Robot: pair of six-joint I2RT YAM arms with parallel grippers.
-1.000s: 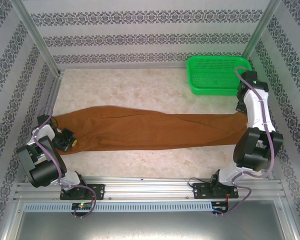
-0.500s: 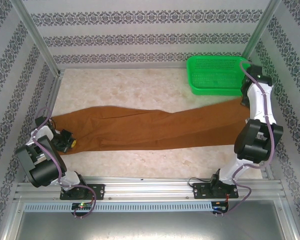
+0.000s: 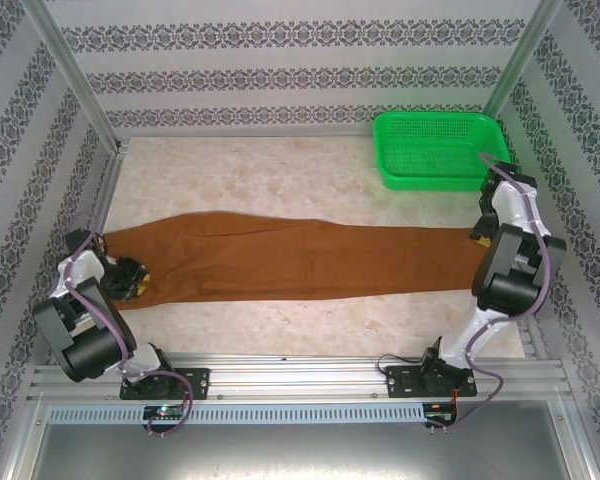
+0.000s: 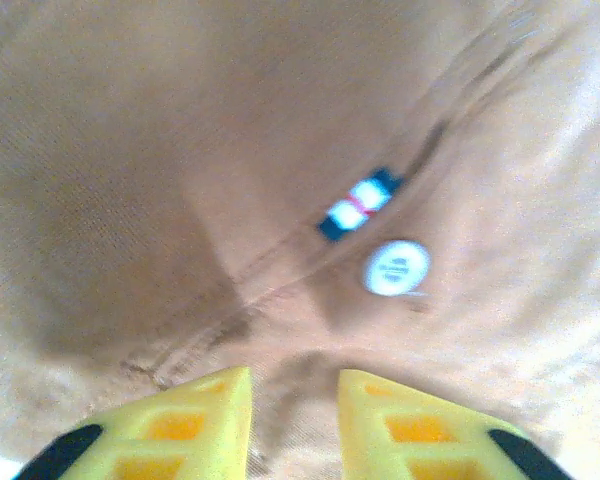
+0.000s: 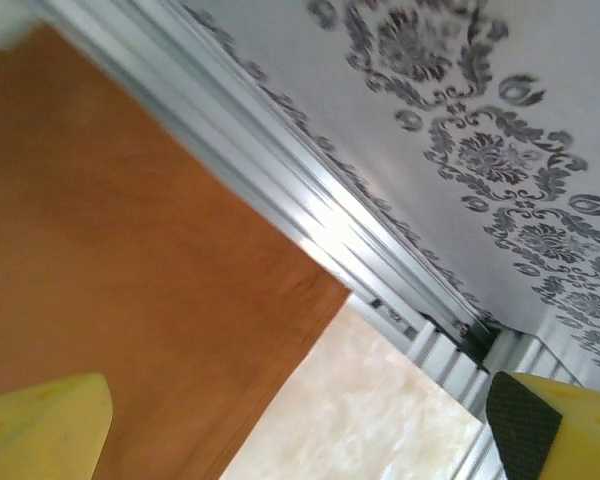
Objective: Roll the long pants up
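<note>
Waistband end, left: left gripper [image 4: 295,375] opening over a pucker of cloth near the striped label [image 4: 358,203]. The long pants [image 3: 300,258] lie flat, full length across the table [image 3: 280,180], no turn rolled yet. Cuff end, right: right gripper [image 5: 298,400] spread wide, empty, so the whole roll seemingly remains.

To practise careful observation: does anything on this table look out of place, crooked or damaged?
Nothing stands out. The long pants lie stretched lengthwise across the table, only mildly creased, and the green basket sits upright at the far right corner.
</note>
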